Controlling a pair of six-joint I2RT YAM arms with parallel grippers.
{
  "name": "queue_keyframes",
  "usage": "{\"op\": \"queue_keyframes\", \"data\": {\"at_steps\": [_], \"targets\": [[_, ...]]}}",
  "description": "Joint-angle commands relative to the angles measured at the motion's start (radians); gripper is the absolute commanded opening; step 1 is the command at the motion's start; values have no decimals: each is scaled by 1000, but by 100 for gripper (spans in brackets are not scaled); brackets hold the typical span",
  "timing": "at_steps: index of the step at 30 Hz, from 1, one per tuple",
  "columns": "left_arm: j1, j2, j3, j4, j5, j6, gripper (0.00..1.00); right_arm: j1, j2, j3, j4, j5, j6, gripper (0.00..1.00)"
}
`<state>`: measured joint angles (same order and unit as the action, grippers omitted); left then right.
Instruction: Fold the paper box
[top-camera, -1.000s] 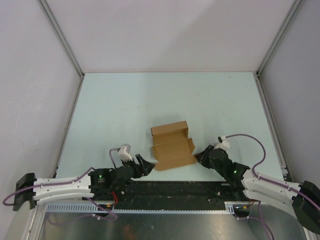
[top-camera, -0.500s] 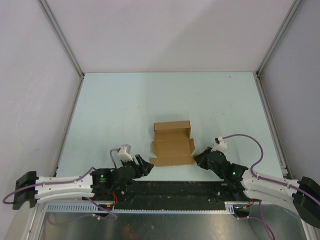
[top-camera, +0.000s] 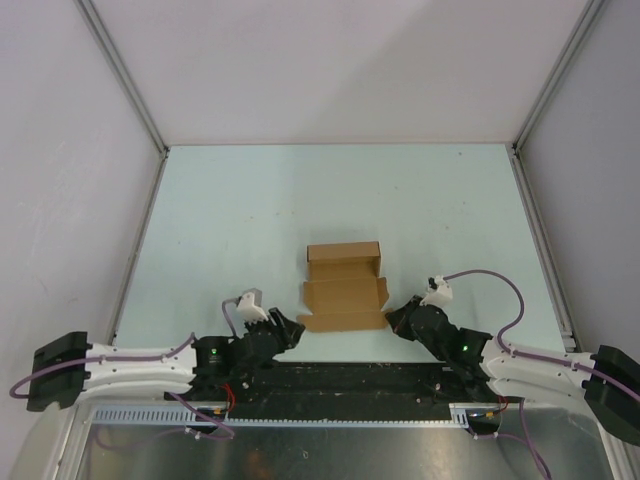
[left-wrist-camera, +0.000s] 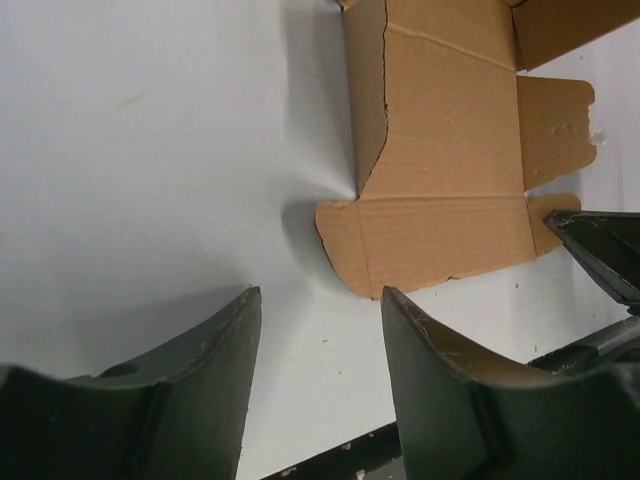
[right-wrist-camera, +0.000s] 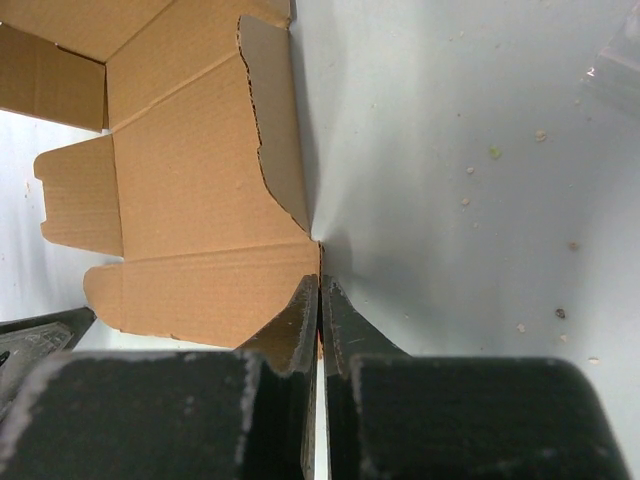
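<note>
Paper box (top-camera: 343, 290): brown thin card, part-folded, lying opened out on the table (top-camera: 230, 220), close to the table's near edge and about midway along it.
Box shape: the panel farthest from the table's near edge stands up as a low wall; the middle and near panels lie flat on the table top, with creases between them.
Box flaps: the left wrist view shows the paper box (left-wrist-camera: 440, 150) with a side flap raised along its left side and a rounded tab at the near left corner. The right wrist view shows the paper box (right-wrist-camera: 190, 200) with a matching flap raised on its right side.
Left gripper (top-camera: 287, 329): low over the table's near edge, left of the middle. In its own camera the left gripper (left-wrist-camera: 320, 295) has its fingers apart with only bare table top between them, and the box's near left corner lies just ahead of it, not touched.
Right gripper (top-camera: 392, 318): low over the table's near edge, right of the middle. In its own camera the right gripper (right-wrist-camera: 320, 285) has its fingers pressed together, their tips meeting the box's near right corner at the crease. Whether any card is nipped between them cannot be told.
Table surface: pale, with small specks (right-wrist-camera: 495, 152) to the right of the box.
</note>
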<state>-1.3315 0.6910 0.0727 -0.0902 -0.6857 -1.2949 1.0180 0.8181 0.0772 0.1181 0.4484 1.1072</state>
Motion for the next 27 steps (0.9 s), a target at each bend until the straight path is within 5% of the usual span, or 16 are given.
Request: {"op": "queue_keyframes", "data": {"at_steps": [1,27], "targets": [[-6,120,-13,199,-6,-47,56,11,1,19,-15,30,14,0],[-5,462,93,308,-31,-107,32,22,-23,22,-51,39,13,0]]}}
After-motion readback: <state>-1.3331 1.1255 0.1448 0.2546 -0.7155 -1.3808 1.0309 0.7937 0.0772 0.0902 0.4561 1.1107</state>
